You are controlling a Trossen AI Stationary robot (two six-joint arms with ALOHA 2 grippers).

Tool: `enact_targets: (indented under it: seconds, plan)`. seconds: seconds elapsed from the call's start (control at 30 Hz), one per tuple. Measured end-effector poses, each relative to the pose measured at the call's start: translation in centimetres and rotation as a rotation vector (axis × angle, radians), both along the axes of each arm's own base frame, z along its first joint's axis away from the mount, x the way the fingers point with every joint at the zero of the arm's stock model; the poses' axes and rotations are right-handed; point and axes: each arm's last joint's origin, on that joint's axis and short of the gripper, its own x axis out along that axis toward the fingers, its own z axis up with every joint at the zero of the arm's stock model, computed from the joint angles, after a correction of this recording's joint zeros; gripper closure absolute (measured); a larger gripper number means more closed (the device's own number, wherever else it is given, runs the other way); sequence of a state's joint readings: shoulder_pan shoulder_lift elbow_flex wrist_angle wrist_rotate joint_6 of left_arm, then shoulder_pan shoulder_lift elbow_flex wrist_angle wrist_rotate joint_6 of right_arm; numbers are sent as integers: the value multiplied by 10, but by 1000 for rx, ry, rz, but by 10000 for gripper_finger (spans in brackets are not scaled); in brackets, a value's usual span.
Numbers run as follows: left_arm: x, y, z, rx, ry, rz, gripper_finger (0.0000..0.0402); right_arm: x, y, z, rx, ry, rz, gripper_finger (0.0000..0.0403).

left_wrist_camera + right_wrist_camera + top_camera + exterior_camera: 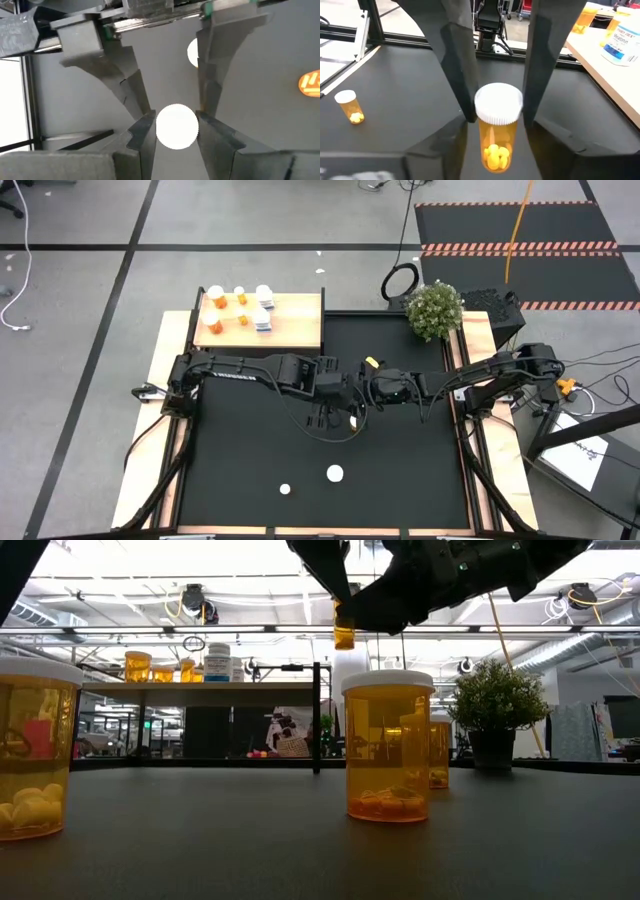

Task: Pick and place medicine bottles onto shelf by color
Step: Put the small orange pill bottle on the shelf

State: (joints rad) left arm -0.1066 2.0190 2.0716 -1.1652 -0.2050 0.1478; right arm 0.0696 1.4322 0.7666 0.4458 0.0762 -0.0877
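Both pincers meet at one orange bottle (497, 135): the left pincer (177, 127) pinches its cap, the right pincer (497, 112) stands spread just beside it. A loose hold could drop it onto the tabletop (400, 450).

Overhead looking down, table-level low view, two close wrist views

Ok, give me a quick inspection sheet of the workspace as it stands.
Surface: black mat, nothing spilled.
Job's things: shelf holds orange bottles and white bottles, grouped apart; three capped bottles stand on the mat; one raised bottle is mid-air.
Clutter: potted plant at the mat's far right corner.
Grippers: left gripper shut on the raised bottle's cap; right gripper open around its body.
Cables: white cable and black coil on the floor.
Surroundings: striped floor mat; no person seen.
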Motion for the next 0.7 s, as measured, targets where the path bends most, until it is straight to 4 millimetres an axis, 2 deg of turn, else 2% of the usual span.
enact_targets:
  seconds: [0.17, 0.3, 0.47, 0.7]
  plan:
    - [-1, 1, 0, 8, 17, -8, 279, -5, 0, 4, -3, 17, 3, 151]
    - [-5, 2, 7, 17, 0, -24, 274, -15, 0, 10, 4, 55, -4, 127]
    - [-18, 10, 27, 27, -37, -28, 272, -31, -3, 19, -16, 118, -56, 119]
    - [-46, 36, 60, 28, -99, 35, 275, -53, -5, 31, -16, 134, -57, 121]
